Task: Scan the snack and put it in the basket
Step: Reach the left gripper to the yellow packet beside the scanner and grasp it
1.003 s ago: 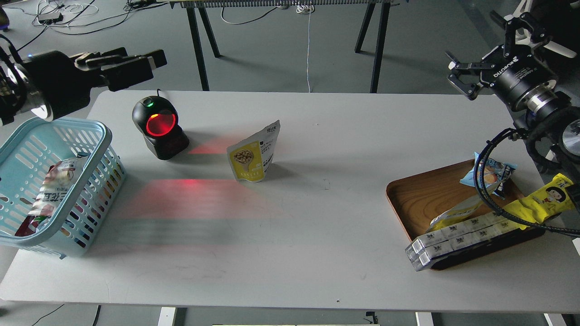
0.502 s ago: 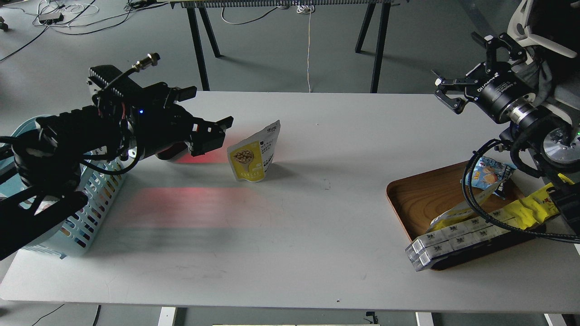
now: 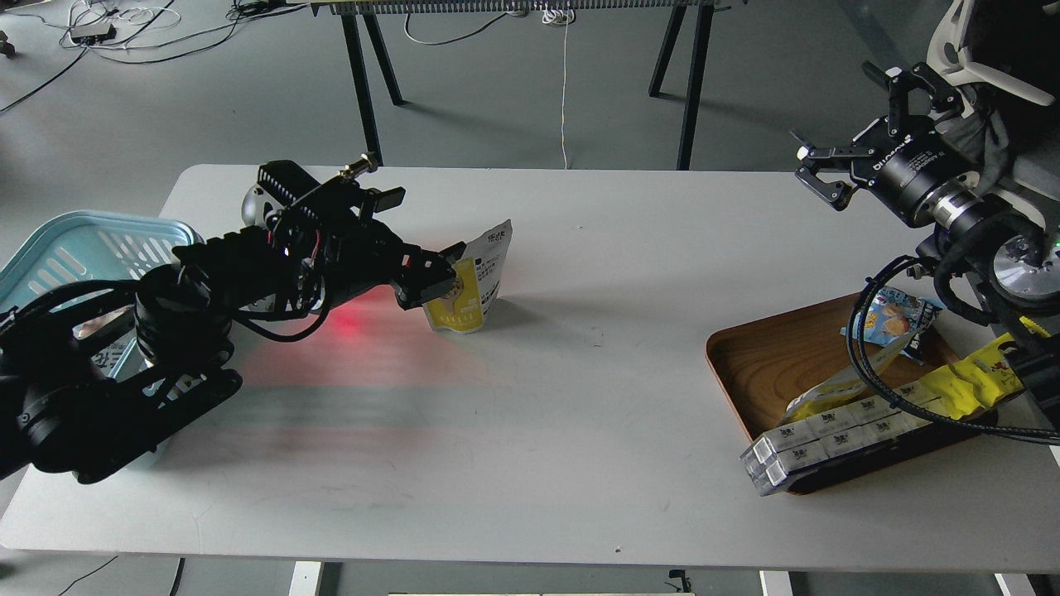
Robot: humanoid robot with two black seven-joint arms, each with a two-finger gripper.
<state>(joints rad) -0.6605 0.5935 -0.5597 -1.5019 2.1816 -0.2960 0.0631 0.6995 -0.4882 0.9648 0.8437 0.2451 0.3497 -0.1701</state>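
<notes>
The snack, a yellow-fronted pouch with a white printed top, stands upright near the table's middle left. My left gripper is open. Its lower fingertip reaches the pouch's left edge and covers part of the yellow front. The light blue basket stands at the table's left end, largely hidden behind my left arm. My right gripper is open and empty, held high above the table's far right corner.
A scanner is almost hidden behind my left arm; its red light falls on the table. A wooden tray at the right holds a blue snack bag, a long yellow pack and white boxes.
My left arm swung from above the basket rightward and down across the scanner, bringing its gripper up to the pouch's left edge. My right arm shifted slightly, then held still. The pouch has not moved.
</notes>
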